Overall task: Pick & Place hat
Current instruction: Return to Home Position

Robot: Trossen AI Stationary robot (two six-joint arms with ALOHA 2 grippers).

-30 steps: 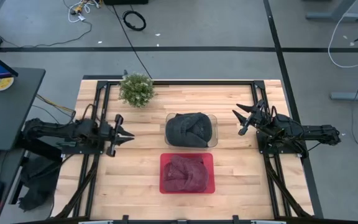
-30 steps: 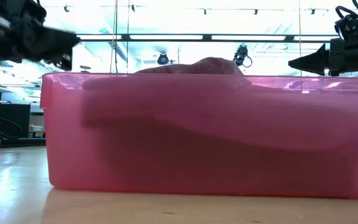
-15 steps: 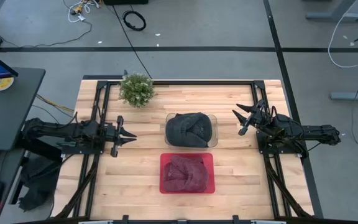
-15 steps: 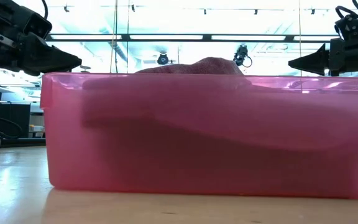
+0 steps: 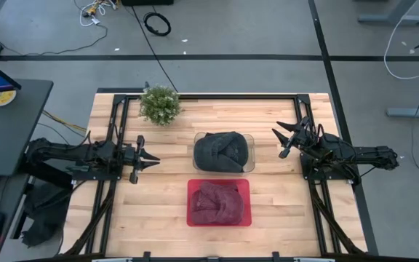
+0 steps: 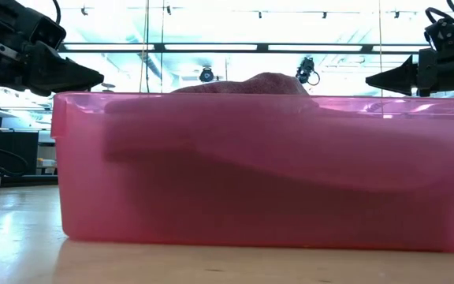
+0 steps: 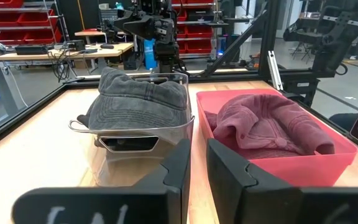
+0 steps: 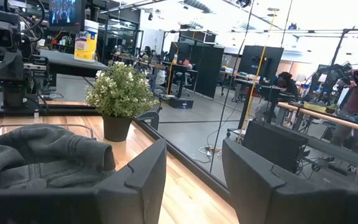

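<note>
A grey hat lies heaped in a clear container at the table's middle. A maroon hat lies in a pink bin on the near side of it. My left gripper hovers left of the clear container, pointing at both bins, open by a narrow gap. My right gripper hovers right of the clear container, part open. Neither gripper holds anything.
A potted plant stands near the table's far edge, left of the clear container. Black frame rails run along both table sides under the arms. Bare wood shows between each gripper and the bins.
My left gripper has moved a little toward the table's right, closer to the bins, and has come down, then stopped. The right arm and both hats have kept still.
</note>
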